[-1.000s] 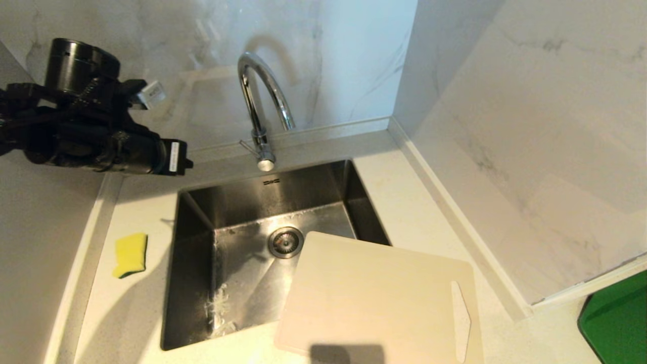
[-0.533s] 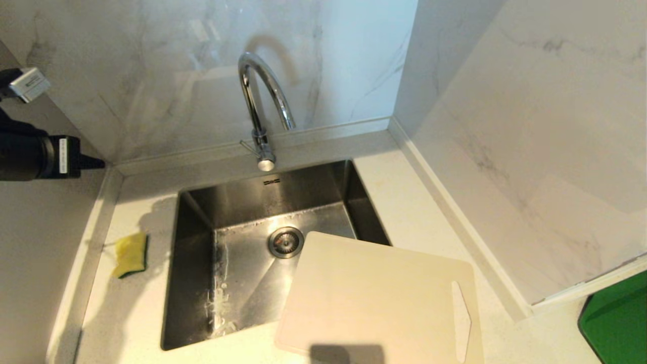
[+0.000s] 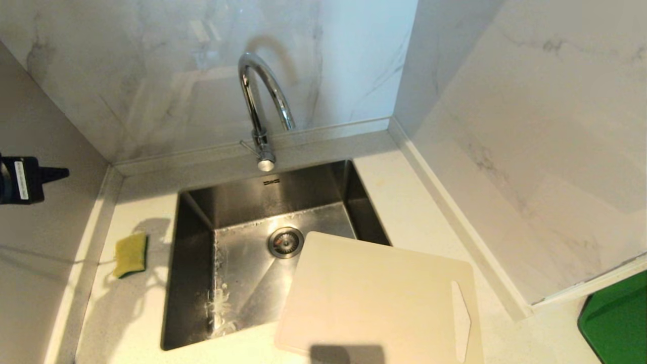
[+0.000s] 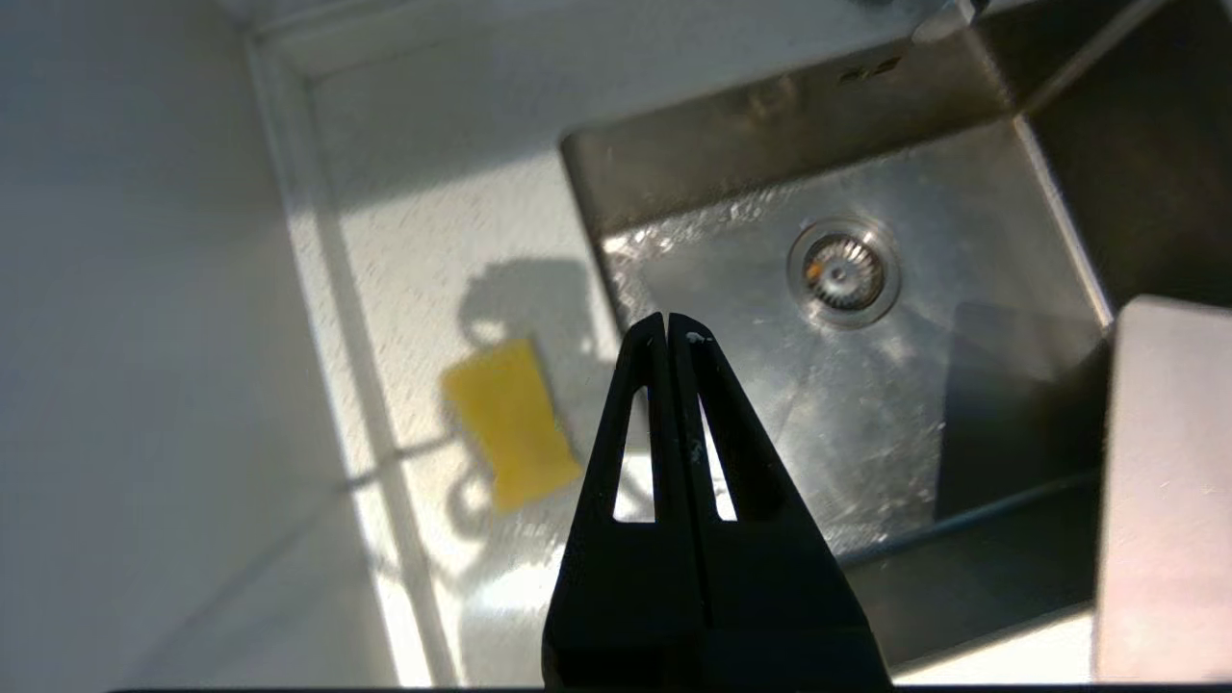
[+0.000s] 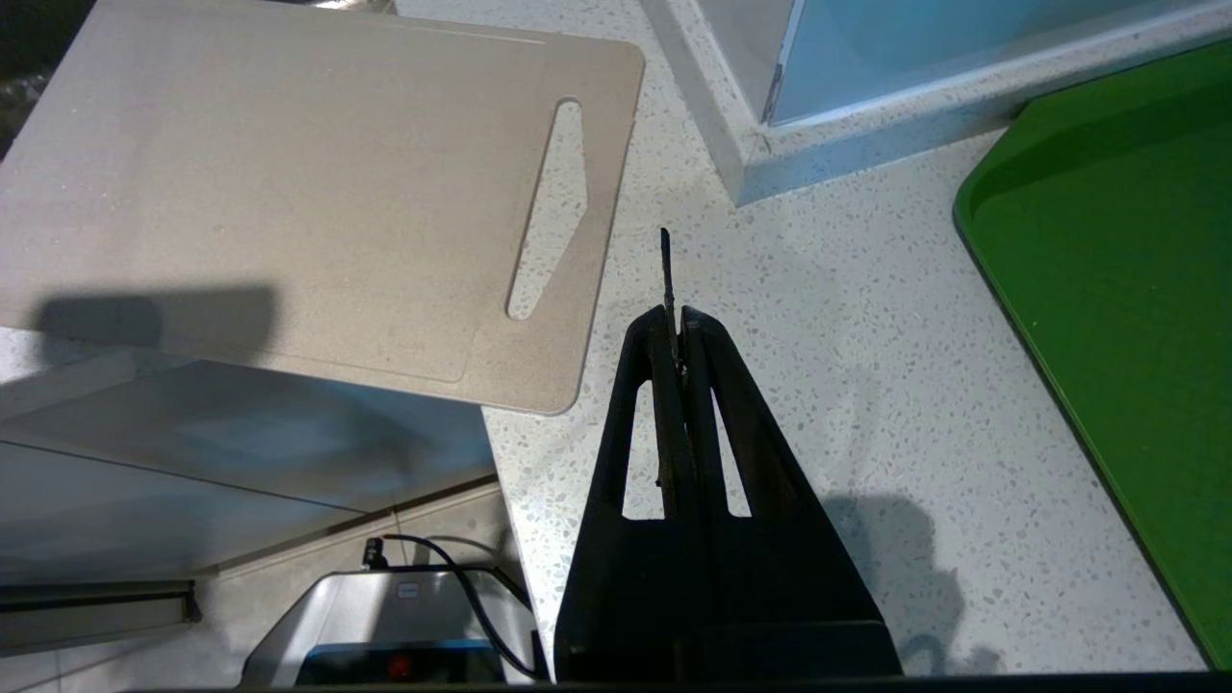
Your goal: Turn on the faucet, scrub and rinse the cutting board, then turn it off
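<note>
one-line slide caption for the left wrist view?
Shut left gripper above counter edge, yellow sponge beside the wet steel sink.

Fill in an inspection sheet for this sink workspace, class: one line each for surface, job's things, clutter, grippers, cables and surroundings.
Surface: pale speckled countertop around a steel sink with wet streaks.
Job's things: faucet behind the sink, no water seen running; cutting board lying half over the sink's near right corner, half on the counter; yellow sponge left of the sink.
Clutter: green tray at far right.
Grippers: left gripper shut, empty, above the counter left of the sink; right gripper shut, empty, over the counter beside the board.
Cables: black cable below the counter edge.
Surroundings: marble-look wall.
</note>
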